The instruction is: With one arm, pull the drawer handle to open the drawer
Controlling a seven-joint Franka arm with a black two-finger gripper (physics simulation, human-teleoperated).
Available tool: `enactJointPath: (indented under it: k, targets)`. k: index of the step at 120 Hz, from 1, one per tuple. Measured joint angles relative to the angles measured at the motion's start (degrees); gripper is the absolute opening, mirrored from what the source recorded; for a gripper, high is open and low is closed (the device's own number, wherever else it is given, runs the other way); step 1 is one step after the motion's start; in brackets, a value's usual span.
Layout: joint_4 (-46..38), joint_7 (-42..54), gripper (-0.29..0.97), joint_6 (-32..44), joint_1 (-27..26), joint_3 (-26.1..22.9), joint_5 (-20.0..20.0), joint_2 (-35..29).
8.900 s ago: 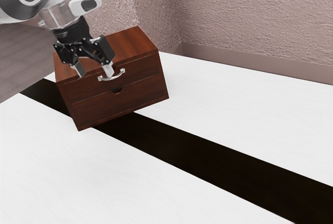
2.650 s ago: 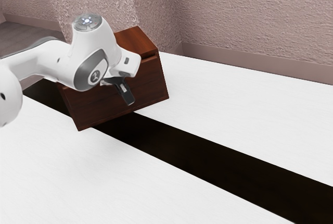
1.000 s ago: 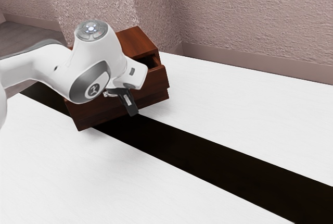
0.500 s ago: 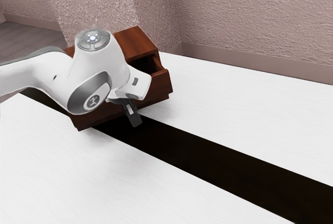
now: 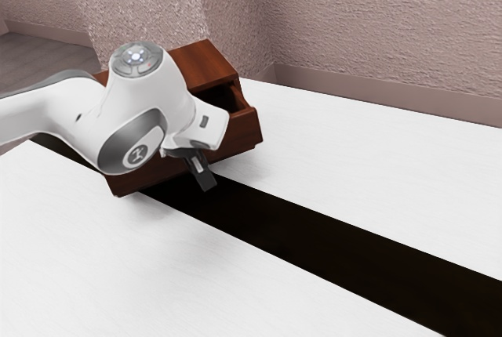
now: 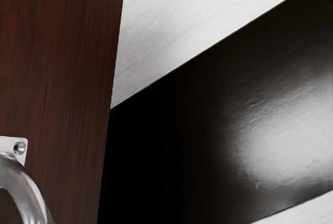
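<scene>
A dark wooden cabinet (image 5: pixel 205 59) stands on the table at the exterior view's left. Its upper drawer (image 5: pixel 245 121) sticks out toward the front, with a dark gap showing behind its side. My white hand covers the drawer front, and my black gripper (image 5: pixel 202 172) points down in front of it. The wrist view has the wooden drawer front (image 6: pixel 57 78) close up, and the curved metal drawer handle (image 6: pixel 15 182) with its screw plate lies right by my hand. The gripper is shut on that handle.
The cabinet stands partly on a wide black stripe (image 5: pixel 329 243) that crosses the white table (image 5: pixel 376 157) diagonally. White tabletop stretches to the exterior view's right and front. A textured pink wall (image 5: pixel 376 23) closes the back.
Over the last second the drawer has slid further out of the cabinet, and my hand has moved with it toward the front and slightly down.
</scene>
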Motion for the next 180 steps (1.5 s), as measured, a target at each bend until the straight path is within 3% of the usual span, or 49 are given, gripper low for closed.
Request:
enactJointPath:
  k: [10,25,73,84,106,117,131,149,164,180]
  targets:
    - [0.0,-0.2,0.59,0.0,0.0,0.0,-0.2,-0.1]
    - [-1.5,-0.8,0.68,0.1,-0.9,0.0,-0.1,-0.4]
    - [-2.0,-2.0,0.59,0.1,0.1,-1.8,-0.4,-1.5]
    - [-2.5,-2.4,0.66,0.1,0.0,-2.0,-0.4,-1.6]
    - [-2.8,-3.1,0.68,0.1,0.7,-3.0,-0.5,-1.8]
    - [-2.8,-3.4,0.5,-0.2,0.7,-3.0,-0.6,-3.0]
    - [-2.8,-3.5,0.4,-0.8,0.8,-3.1,-0.8,-4.2]
    - [-2.6,-3.8,0.55,-1.0,-4.7,-2.9,-0.4,-4.6]
    - [-2.6,-4.0,0.61,-1.5,-4.8,-2.9,-0.3,-5.7]
    - [-1.0,-4.0,0.64,-5.7,-4.7,-4.8,-2.5,-12.1]
